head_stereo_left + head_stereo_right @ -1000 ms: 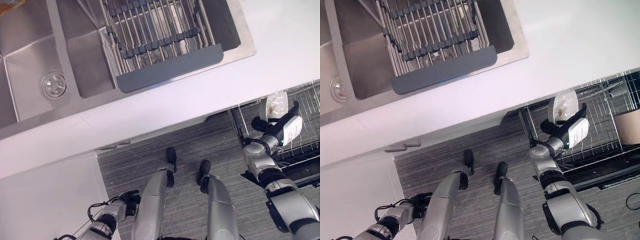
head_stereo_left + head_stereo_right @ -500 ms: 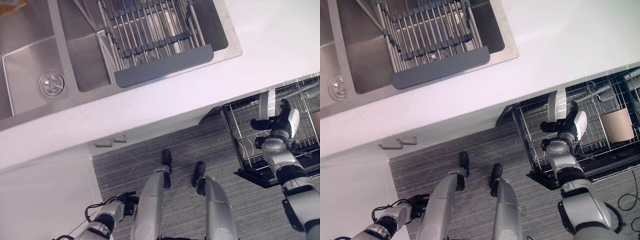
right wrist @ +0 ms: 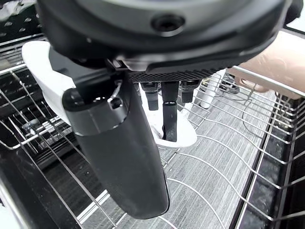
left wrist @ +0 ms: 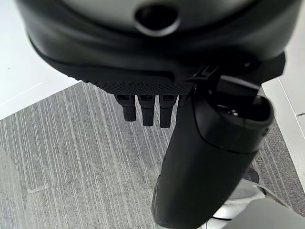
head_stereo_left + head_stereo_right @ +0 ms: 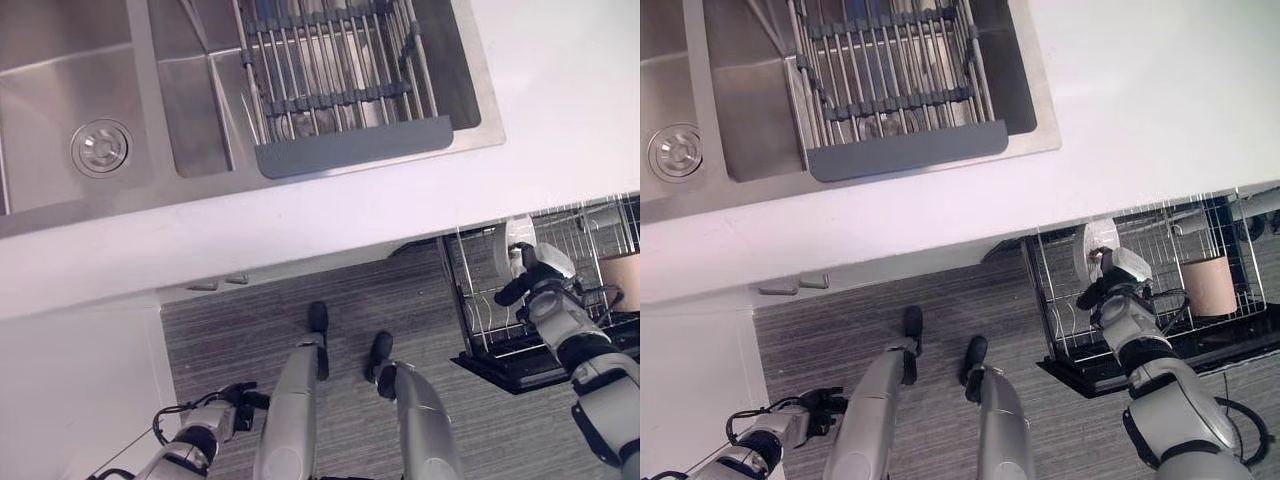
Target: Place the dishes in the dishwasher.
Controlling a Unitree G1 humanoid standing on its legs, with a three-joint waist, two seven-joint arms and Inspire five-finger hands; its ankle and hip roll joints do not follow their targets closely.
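Note:
A white plate (image 5: 1085, 250) stands on edge between the wires of the pulled-out dishwasher rack (image 5: 1060, 320), below the counter at the right. My right hand (image 5: 1118, 280) is open at the plate. In the right wrist view the thumb (image 3: 119, 157) and the fingers (image 3: 169, 119) are both on the near side of the plate. My left hand (image 5: 215, 420) hangs low over the floor at the lower left; in its wrist view its fingers (image 4: 145, 112) are relaxed and hold nothing.
A brown cup (image 5: 1208, 285) stands in the rack to the right of the plate. Above runs the white counter (image 5: 300, 230) with a steel double sink (image 5: 60, 100) and a roll-up drying rack (image 5: 330, 70) across the right basin. A cabinet handle (image 5: 790, 285) sits under the counter.
The camera has shifted. My right hand has turned the plate in the rack wires. The left hand stays hanging.

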